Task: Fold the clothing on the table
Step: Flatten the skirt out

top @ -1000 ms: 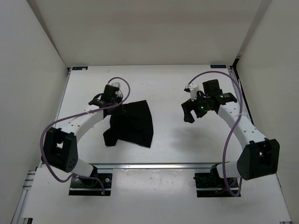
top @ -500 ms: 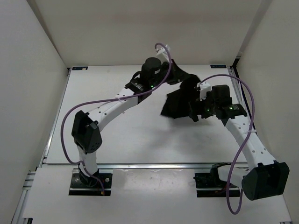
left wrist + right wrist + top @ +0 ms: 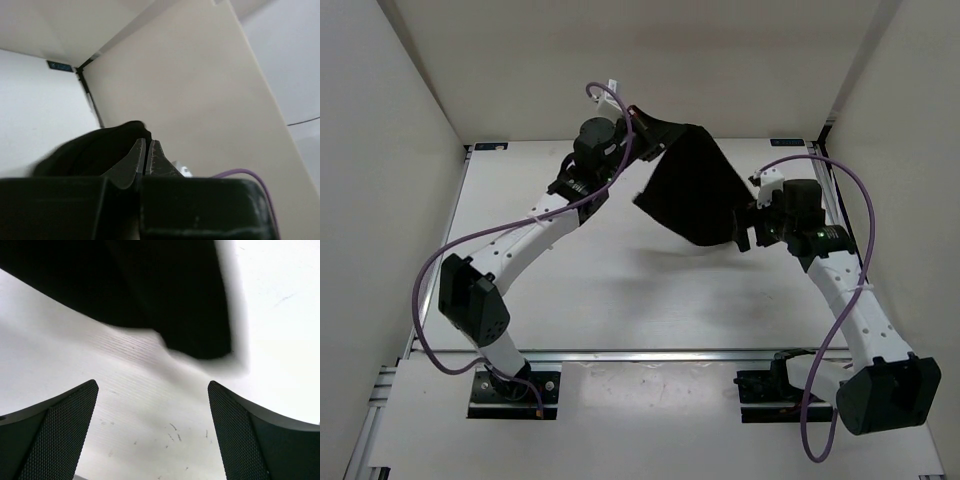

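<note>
Over the table (image 3: 570,290) — clothing (image 3: 695,195) newly aloft in left hand (image 3: 148,152)

Bright, even light; clothing (image 3: 165,290) edge blurred.

Soft matt black cloth sheet (image 3: 692,195), smooth matt white tabletop (image 3: 600,290) faintly scratched, brushed silver metal rail (image 3: 650,354), mesh-textured black finger pads (image 3: 65,430).

Robotics lab cell: white-walled table (image 3: 620,290), metal rail (image 3: 650,354)
</note>
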`<state>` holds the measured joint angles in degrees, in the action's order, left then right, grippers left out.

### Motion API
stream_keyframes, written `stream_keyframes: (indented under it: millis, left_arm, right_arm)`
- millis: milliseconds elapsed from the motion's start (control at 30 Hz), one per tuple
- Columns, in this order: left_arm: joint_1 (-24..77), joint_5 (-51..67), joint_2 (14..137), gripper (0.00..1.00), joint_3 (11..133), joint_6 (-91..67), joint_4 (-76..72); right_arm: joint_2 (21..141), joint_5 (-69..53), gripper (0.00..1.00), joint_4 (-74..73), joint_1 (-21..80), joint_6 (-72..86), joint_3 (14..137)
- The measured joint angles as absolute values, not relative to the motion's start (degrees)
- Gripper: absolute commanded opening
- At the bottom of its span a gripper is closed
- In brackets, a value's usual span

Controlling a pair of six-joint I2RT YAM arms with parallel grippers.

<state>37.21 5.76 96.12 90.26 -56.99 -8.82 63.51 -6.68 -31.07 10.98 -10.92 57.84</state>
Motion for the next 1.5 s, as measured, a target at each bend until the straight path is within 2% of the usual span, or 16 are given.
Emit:
stream_keyframes:
  millis: [333,600,733,1067,1167,1233,1367,1500]
  left_arm:
    - [39.2,5.9,94.7,0.0,94.5,-55.6,-4.6]
    - [33.0,9.9,88.1,0.0,80.4,-54.6,-1.2]
    - [29.9,9.9,85.3,0.0,77.2,-54.7,0.3]
    - [35.4,4.8,83.3,0.0,77.5,-55.1,-0.1]
    - [36.8,2.5,84.2,0.0,78.8,-54.4,0.4]
    - [36.9,0.9,84.8,0.0,80.0,-53.7,1.3]
    - [36.8,-3.9,86.0,0.0,83.5,-51.8,3.8]
    - [37.9,-9.0,87.9,0.0,89.1,-49.8,6.2]
  right_arm:
    - [67.9,-20.2,0.99,-33.9,11.0,-11.4,65.6]
    - [67.8,-23.0,0.99,-33.4,11.5,-11.3,67.0]
    - [67.7,-25.4,0.99,-33.8,12.1,-11.1,67.0]
    - [70.1,-33.7,0.99,-35.9,18.7,-14.7,69.1]
    - [70.6,-31.4,0.99,-33.9,22.8,-14.0,68.7]
    - [70.1,-28.5,0.96,-29.7,26.2,-12.3,66.8]
    - [66.7,-18.5,0.89,-19.8,33.9,-7.3,59.1]
    - [64.7,-8.9,0.89,-12.0,38.7,-1.3,54.6]
